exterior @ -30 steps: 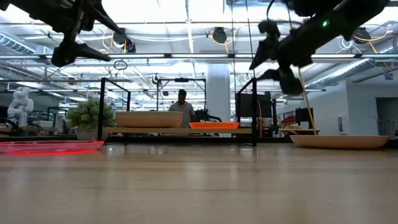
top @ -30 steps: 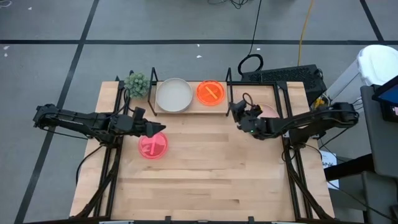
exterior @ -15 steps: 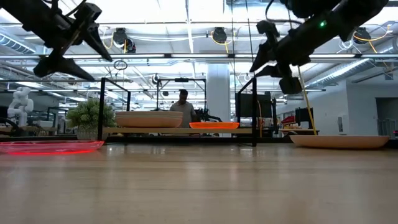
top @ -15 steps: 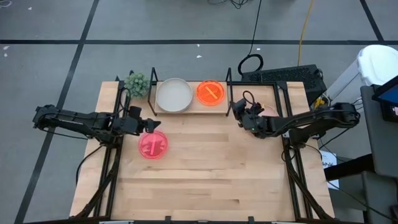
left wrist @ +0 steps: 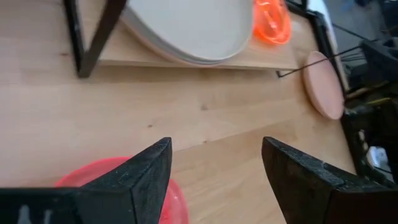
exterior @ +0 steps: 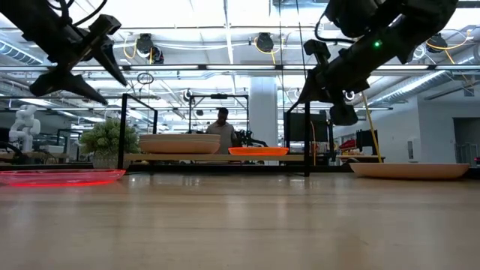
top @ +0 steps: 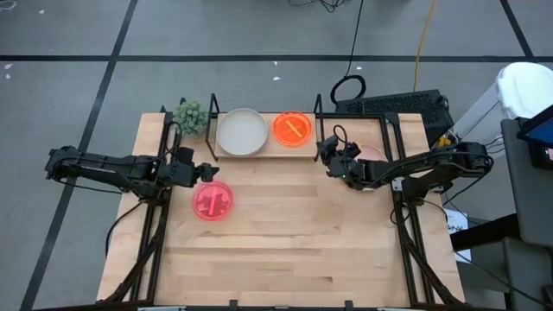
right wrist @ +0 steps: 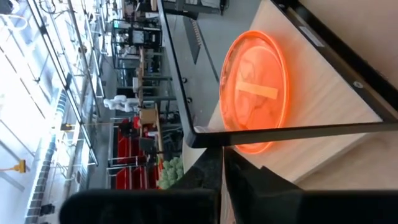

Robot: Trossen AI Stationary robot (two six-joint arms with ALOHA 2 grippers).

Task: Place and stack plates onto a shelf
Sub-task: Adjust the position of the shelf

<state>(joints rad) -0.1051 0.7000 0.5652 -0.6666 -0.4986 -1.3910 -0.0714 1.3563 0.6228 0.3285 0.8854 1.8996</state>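
Shelf (top: 263, 149) at the surface's far edge holds cream plates (top: 242, 132) and an orange plate (top: 292, 128). Left gripper (top: 207, 171), fingers open, should descend to the rim of the neon pink plate (top: 212, 202); right gripper (top: 331, 156) is closed.

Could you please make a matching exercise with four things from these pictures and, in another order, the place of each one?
Things:
1. cream plate
2. orange plate
3. neon pink plate
4. pale pink plate

Places:
A. on the table, below the left end effector
B. on the shelf, at its right end
C. on the table to the right of the shelf, near the right end effector
D. on the shelf, at the end nearer the small green plant

Pairs: 1-D, 2-B, 3-A, 4-C
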